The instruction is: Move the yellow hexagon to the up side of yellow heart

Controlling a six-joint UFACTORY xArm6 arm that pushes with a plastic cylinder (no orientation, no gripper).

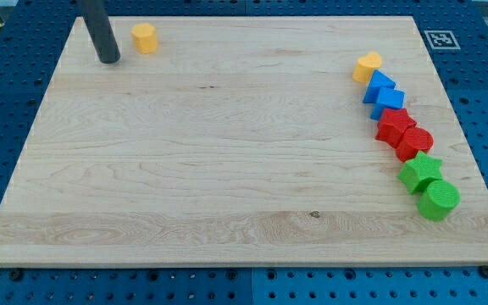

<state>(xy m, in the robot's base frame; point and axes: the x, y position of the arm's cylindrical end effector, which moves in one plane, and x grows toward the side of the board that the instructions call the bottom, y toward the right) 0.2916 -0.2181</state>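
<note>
Wooden board [227, 152] on blue pegboard: my tip [108, 61], a bare rod without pincer, stands just left of yellow hexagon [145, 38]; yellow heart [367, 65] lies far right. An off-centre push could spin the hexagon aside.

Pale wood board, matt plastic-looking blocks

My board [227, 152] shows smooth light wood grain; the yellow hexagon [145, 37], at 3 o'clock from my tip [108, 59], looks matt plastic; the rod looks dull, dark, smooth.
</note>
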